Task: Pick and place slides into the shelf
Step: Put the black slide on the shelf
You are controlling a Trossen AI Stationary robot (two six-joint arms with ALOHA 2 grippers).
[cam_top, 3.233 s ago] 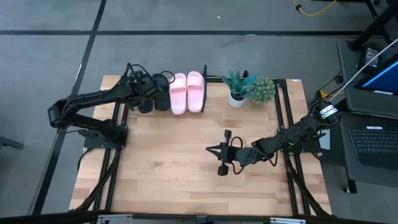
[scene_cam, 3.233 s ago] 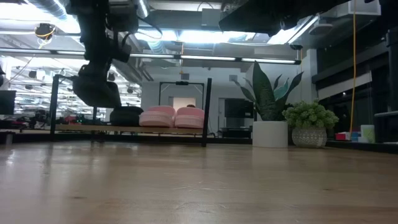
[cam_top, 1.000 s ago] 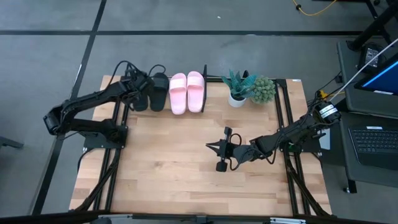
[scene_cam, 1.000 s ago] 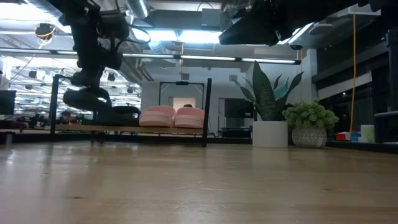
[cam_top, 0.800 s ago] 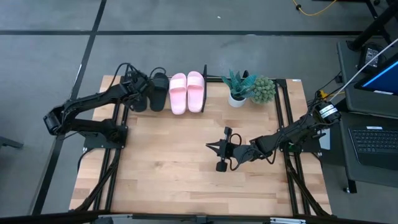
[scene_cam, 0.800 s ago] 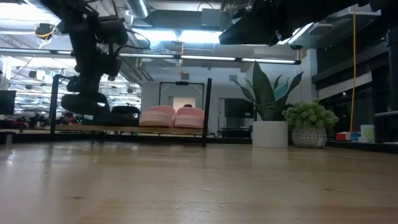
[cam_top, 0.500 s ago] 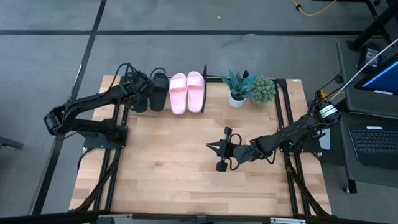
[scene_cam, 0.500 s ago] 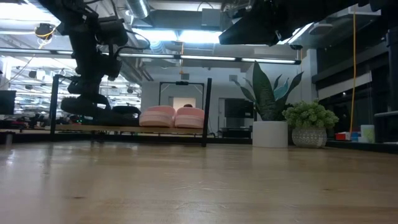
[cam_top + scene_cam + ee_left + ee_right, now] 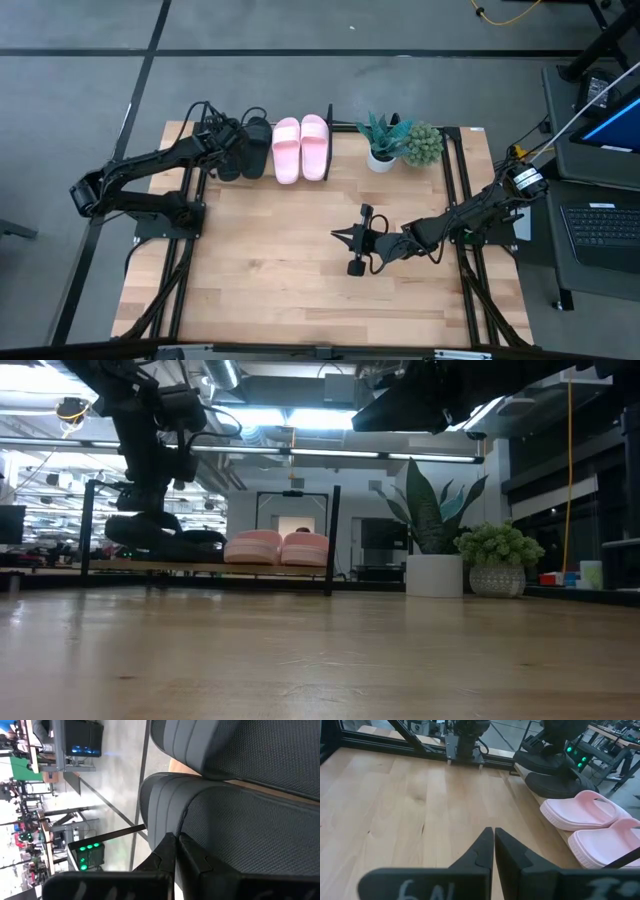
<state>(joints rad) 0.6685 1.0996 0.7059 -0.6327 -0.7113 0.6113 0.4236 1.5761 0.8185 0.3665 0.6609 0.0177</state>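
We note the shelf (image 9: pixel 328 128), thin black rod ends on a pale wooden base, standing along the desk's (image 9: pixel 300 280) far edge toward the far-left corner. On it sit two smooth pink slides (image 9: pixel 300 148) at its right end and one matte black slide (image 9: pixel 256 145) beside them. The left end effector (image 9: pixel 222 150) is closed on the last black slide (image 9: pixel 140 530), held at the shelf's left end; the low view shows this slide just above the base, which the overhead view hides under the arm. The left wrist view shows a fine mesh-like texture on the black straps (image 9: pixel 260 840). The right end effector (image 9: pixel 352 243) rests near the desk's centre, fingers pressed together and empty. A spiky plant in a white pot (image 9: pixel 381 140) and a round bushy plant (image 9: pixel 422 144) stand right of the shelf.
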